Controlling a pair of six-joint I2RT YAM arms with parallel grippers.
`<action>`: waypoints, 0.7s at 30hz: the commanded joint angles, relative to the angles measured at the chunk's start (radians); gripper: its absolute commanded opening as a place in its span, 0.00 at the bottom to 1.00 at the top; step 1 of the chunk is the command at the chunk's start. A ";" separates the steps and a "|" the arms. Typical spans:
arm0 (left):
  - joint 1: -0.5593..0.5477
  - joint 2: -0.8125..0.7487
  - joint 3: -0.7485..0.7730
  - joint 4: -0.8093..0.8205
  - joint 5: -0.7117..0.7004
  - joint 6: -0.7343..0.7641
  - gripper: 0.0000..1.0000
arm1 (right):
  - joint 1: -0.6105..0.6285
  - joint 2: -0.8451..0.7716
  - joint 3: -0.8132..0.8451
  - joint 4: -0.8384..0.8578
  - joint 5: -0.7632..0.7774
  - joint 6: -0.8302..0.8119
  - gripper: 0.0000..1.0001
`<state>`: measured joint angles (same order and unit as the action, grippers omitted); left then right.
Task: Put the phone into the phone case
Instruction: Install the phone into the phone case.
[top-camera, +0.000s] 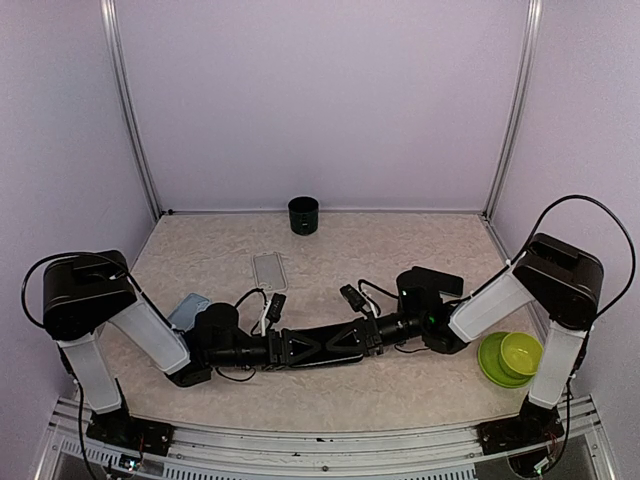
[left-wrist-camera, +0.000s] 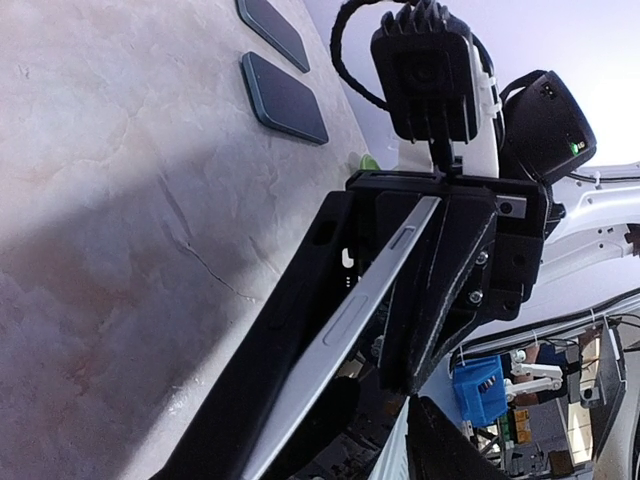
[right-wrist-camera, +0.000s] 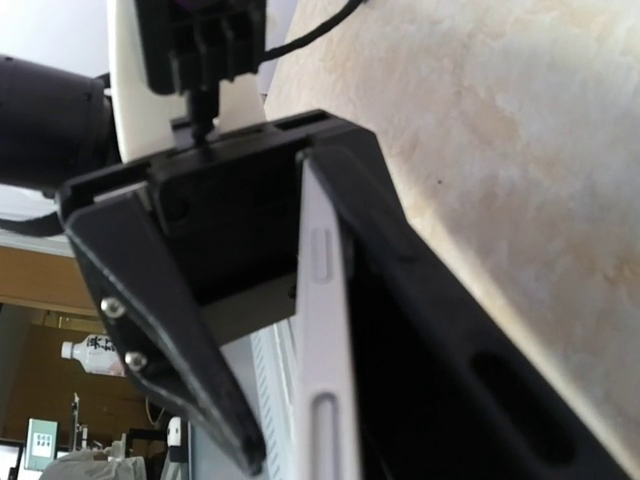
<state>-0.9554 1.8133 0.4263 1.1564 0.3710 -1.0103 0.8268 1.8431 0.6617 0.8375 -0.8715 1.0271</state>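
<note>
The phone (left-wrist-camera: 350, 310) shows edge-on as a silver strip with side buttons, also in the right wrist view (right-wrist-camera: 322, 330). My left gripper (top-camera: 315, 344) and right gripper (top-camera: 332, 340) meet tip to tip low over the table's middle, both rolled on their sides. The phone lies along the lower fingers of both. A gap shows between the phone and the left gripper's upper finger. A pale, flat phone case (top-camera: 270, 270) lies on the table beyond the left gripper.
A blue flat thing (top-camera: 188, 308) lies partly under the left arm. A black cup (top-camera: 303, 215) stands at the back wall. A green bowl on a green plate (top-camera: 510, 355) sits front right. Two dark flat slabs (left-wrist-camera: 285, 97) lie on the table.
</note>
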 joint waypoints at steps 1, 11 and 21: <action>-0.015 -0.008 0.004 0.136 0.056 0.005 0.52 | 0.015 -0.013 -0.012 0.030 0.001 -0.017 0.00; -0.025 -0.003 0.005 0.204 0.090 -0.018 0.37 | 0.017 -0.013 -0.022 0.081 -0.011 -0.010 0.01; -0.032 -0.015 0.006 0.209 0.098 -0.014 0.26 | 0.017 -0.015 -0.024 0.097 -0.019 -0.011 0.08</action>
<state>-0.9558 1.8137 0.4065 1.2533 0.4259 -1.0473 0.8272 1.8404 0.6399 0.9352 -0.9195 1.0100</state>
